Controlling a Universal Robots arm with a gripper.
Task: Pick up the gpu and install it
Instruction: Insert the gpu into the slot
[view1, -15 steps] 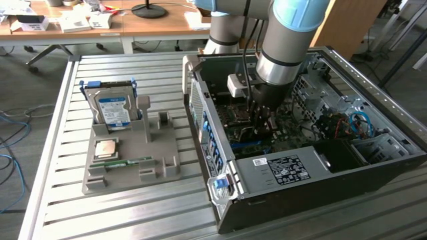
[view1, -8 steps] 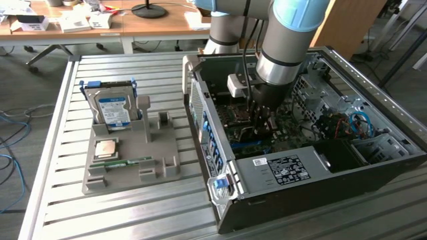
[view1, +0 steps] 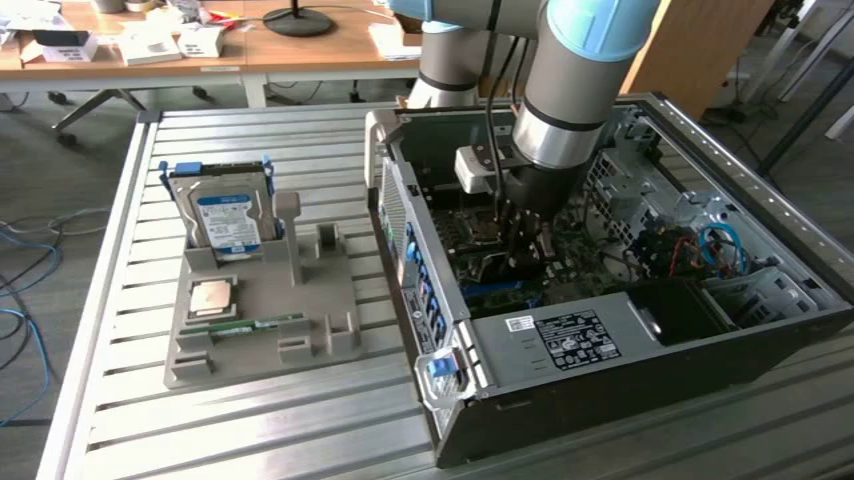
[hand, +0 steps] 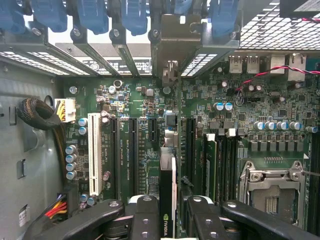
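The tool (hand: 167, 212) pinches the gpu (hand: 167, 175) between its two black fingers (hand: 142, 212), one on each flat face. The card stands on edge, so the wrist view looks along its thin top edge. It sits over the dark expansion slots in the middle of the green motherboard (hand: 140, 100), and its grey metal end bracket (hand: 170, 47) reaches the row of rear slot openings under the blue clips (hand: 135, 15). Whether the card's edge is fully pressed into a slot cannot be told.

A white slot (hand: 94, 152) lies on one side of the card; the memory slots and the metal CPU socket (hand: 272, 187) lie on the other.

In the exterior view the tool (view1: 523, 240) reaches straight down into the open computer case (view1: 587, 340), which lies on its side on the slatted metal desk (view1: 334, 430). Well apart from it, towards the exterior view's left, a grey holder (view1: 267, 310) carries a hard drive (view1: 227, 220) standing upright at its far end, with a processor chip (view1: 214, 297) and a narrow green memory stick (view1: 254, 325) nearer.
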